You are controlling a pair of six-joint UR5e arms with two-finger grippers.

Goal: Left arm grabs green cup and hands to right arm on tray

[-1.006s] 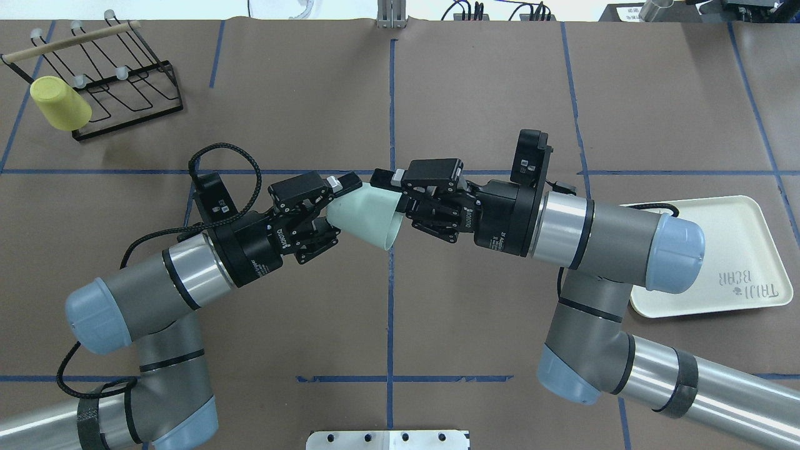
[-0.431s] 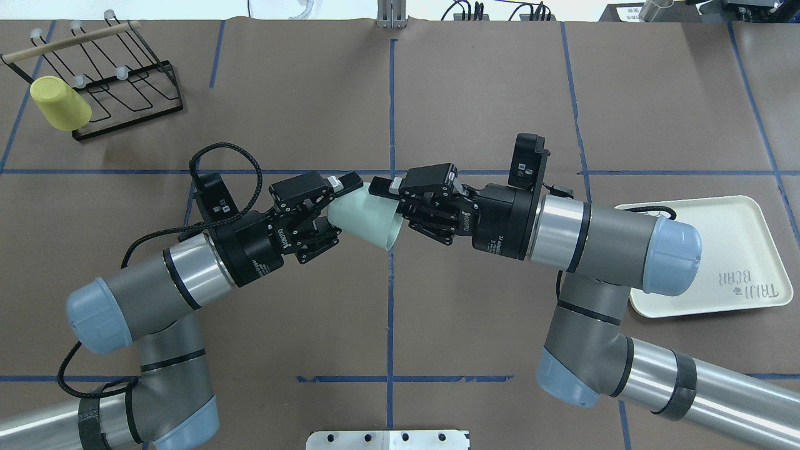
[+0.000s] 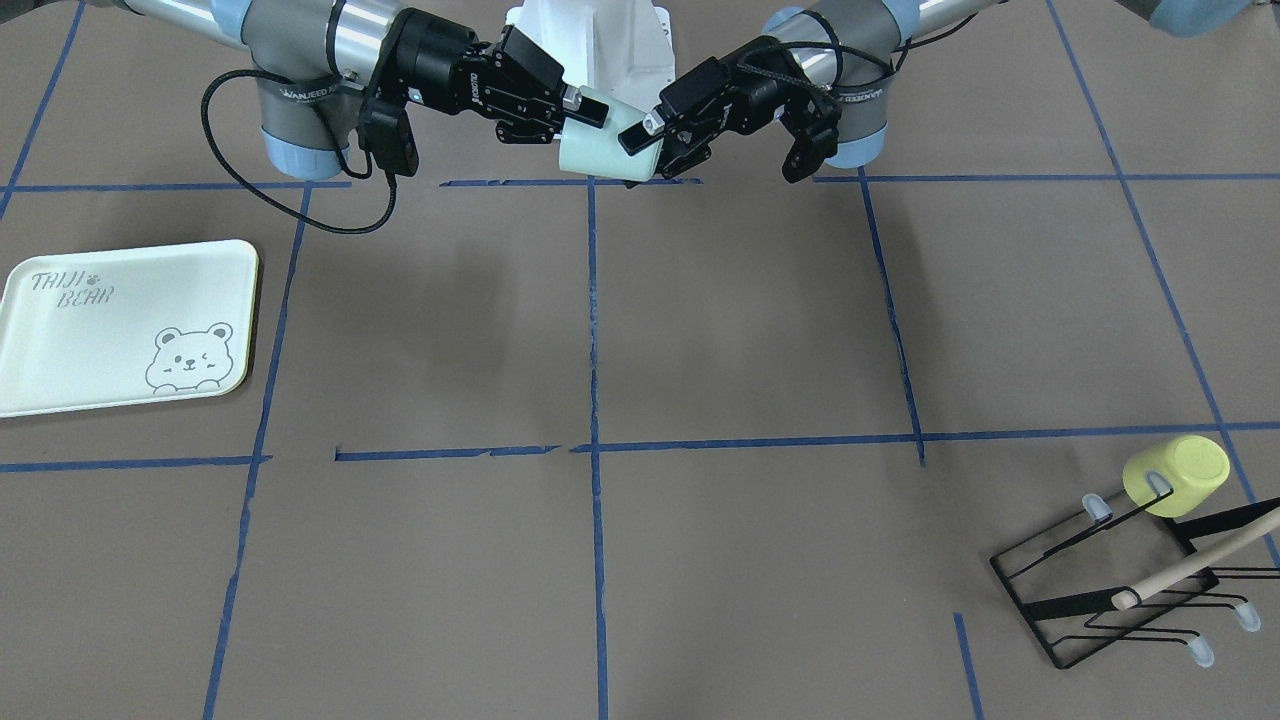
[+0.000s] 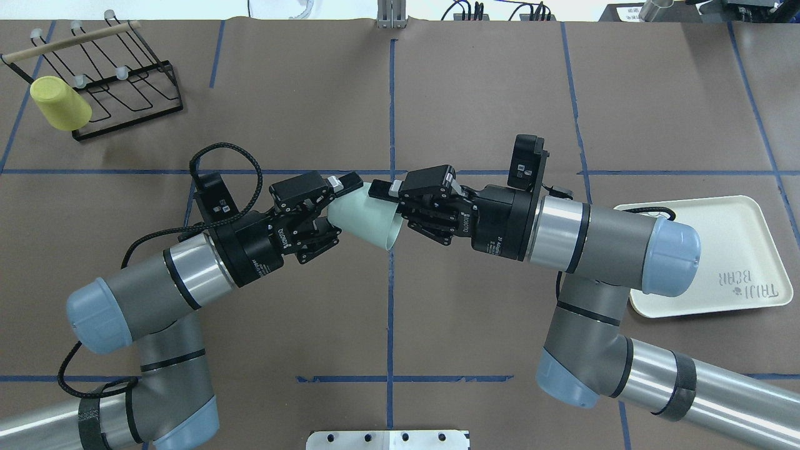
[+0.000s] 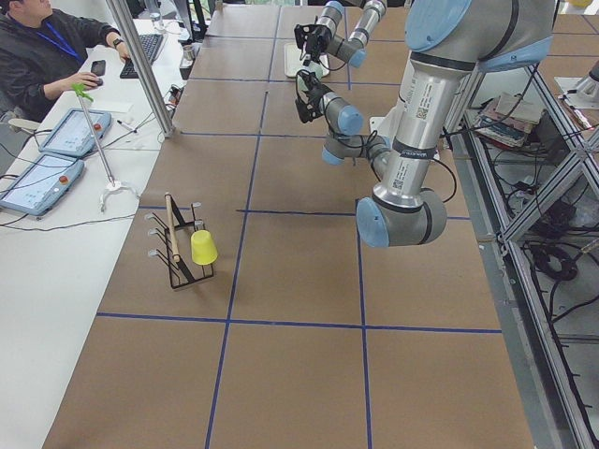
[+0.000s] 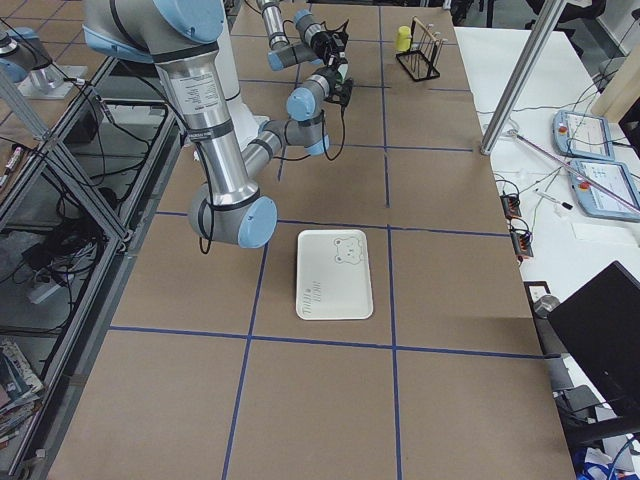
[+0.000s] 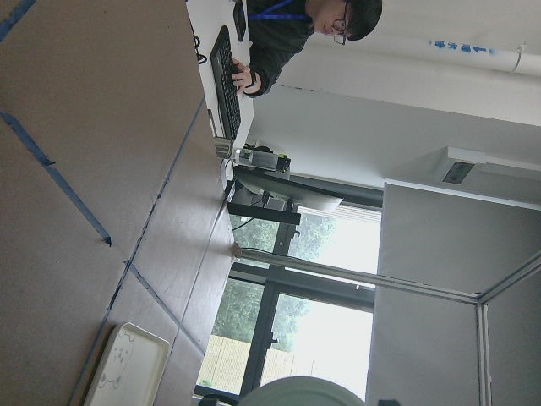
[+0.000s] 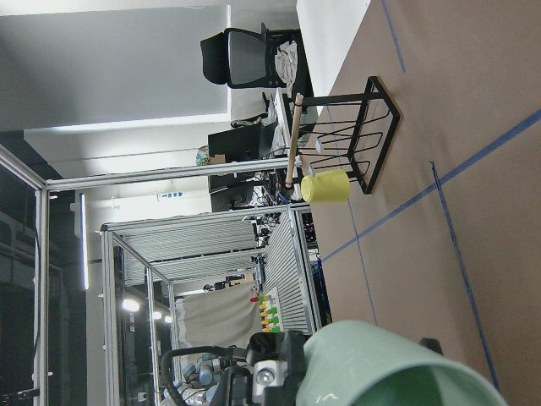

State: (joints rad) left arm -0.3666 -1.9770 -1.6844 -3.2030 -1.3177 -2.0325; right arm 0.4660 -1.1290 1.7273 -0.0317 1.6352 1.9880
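The pale mint-green cup (image 4: 365,215) hangs on its side in mid-air over the table's middle, and also shows in the front view (image 3: 598,150). My left gripper (image 4: 337,209) is shut on the cup's base end. My right gripper (image 4: 387,209) has come in from the other side; its jaws stand apart around the cup's rim end, the upper finger (image 4: 378,187) close along the wall and the lower one hidden. The right wrist view shows the cup's open mouth (image 8: 380,364) close up. The cream bear tray (image 4: 737,250) lies flat at the right, partly under my right arm.
A black wire rack (image 4: 112,87) with a wooden bar stands at the far left corner, a yellow-green cup (image 4: 60,103) hung on its prong. Blue tape lines cross the brown table cover. An operator sits at a side desk (image 5: 47,47).
My right gripper has moved a little left, further over the cup's rim end. My left gripper and the cup have stayed in place.
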